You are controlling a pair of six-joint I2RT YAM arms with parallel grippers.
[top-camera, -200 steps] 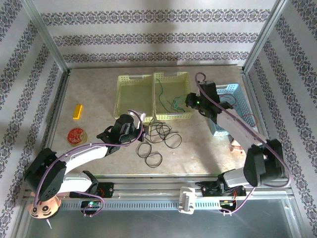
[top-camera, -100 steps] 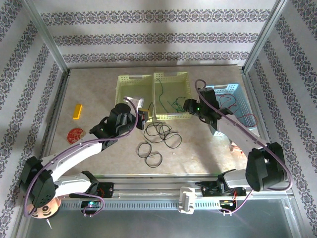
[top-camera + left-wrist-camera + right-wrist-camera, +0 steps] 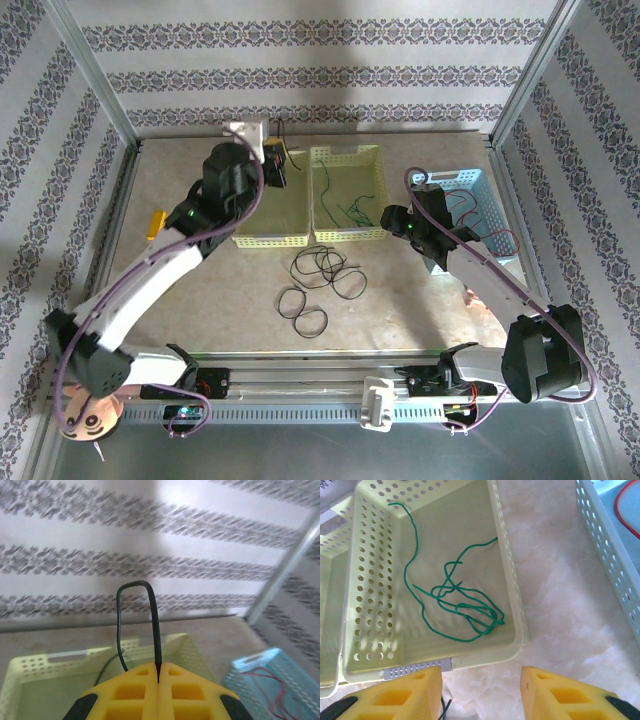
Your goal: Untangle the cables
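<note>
**Thin black cable** [image 3: 152, 610]: clamped in the seam between the tightly closed yellow foam jaws of the left gripper [image 3: 158, 672]. From the seam it rises straight ahead of the jaws, bends over in a narrow hairpin and drops again just left of them, so its long axis runs near vertical in the wrist view. The descending run passes behind the jaws toward the pale yellow perforated plastic basket [image 3: 30, 672], and its end is hidden.

**Loose black cables** [image 3: 322, 265]: overlapping loops lying flat on the beige marbled counter [image 3: 420, 300]. They are well apart from the left jaws and nearer the right ones. Where the strands cross is too fine to make out.

**Green cable** [image 3: 460, 607]: a loose knot of curls in the second pale yellow basket [image 3: 509, 580], ahead of and slightly left of the right gripper [image 3: 481, 680]. One free end trails toward the basket's far left corner. The right jaws stand partly open and released, with only bare counter between them. A short black strand shows just beside the left jaw and is cut off by the frame; whether it touches cannot be told.

**Red cable** [image 3: 626, 510]: inside the light blue perforated basket [image 3: 605, 555], to the right of the right jaws and cut off at the frame edge.
</note>
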